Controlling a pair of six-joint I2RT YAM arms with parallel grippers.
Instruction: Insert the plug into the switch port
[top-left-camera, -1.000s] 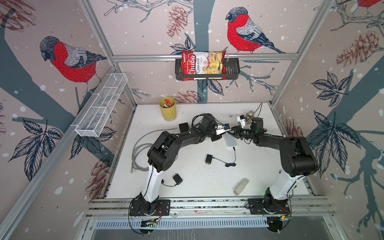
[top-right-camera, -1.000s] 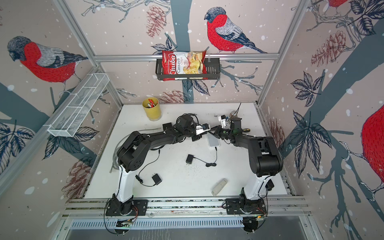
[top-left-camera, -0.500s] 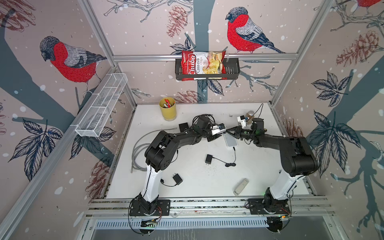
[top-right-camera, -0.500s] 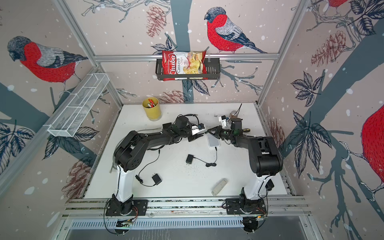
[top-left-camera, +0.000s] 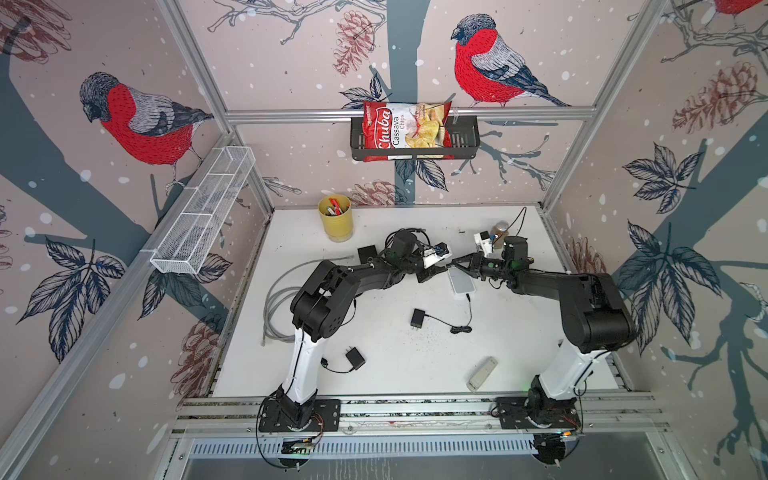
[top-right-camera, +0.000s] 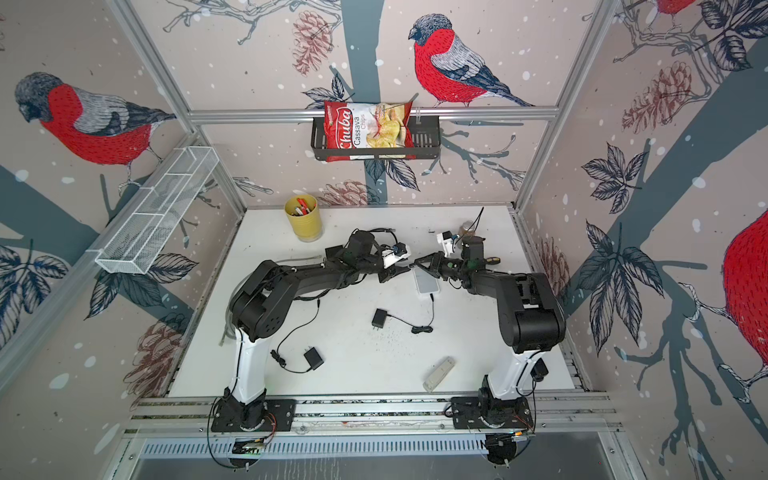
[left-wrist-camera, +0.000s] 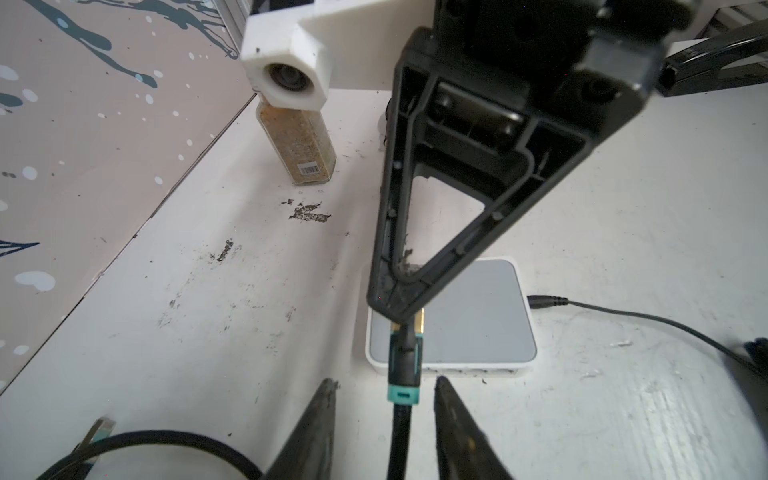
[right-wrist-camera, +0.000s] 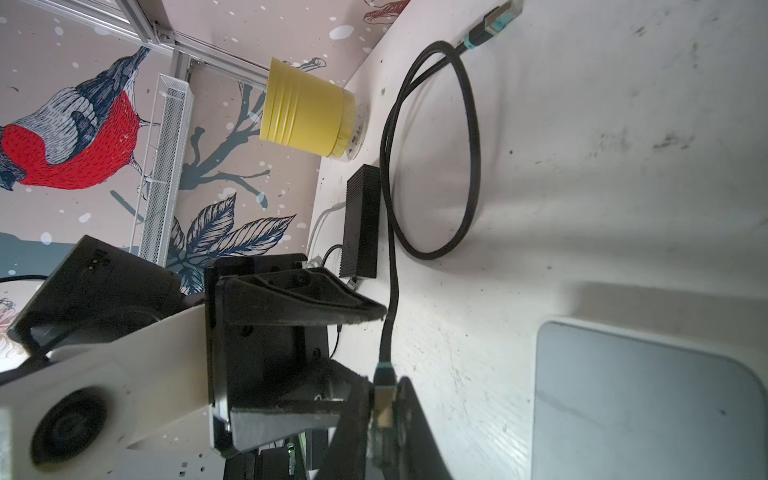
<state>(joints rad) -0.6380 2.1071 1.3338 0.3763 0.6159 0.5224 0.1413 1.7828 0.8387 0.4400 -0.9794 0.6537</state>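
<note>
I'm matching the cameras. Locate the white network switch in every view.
Top view: switch mid-table, just right of centre.
Top view: switch same place.
Left wrist: switch just beyond the plug.
Right wrist: switch beside the plug, partly cropped.
Landmark: yellow cup, missing only from left wrist.

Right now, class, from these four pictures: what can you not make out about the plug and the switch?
- Ports: the left wrist view shows the switch from above, with only a thin near edge; none is clear.
- Plug tip: same view, covered by the right gripper.
- Switch, right wrist view: cut off by the picture's edges.
- Plug, both top views: too small to see.
</note>
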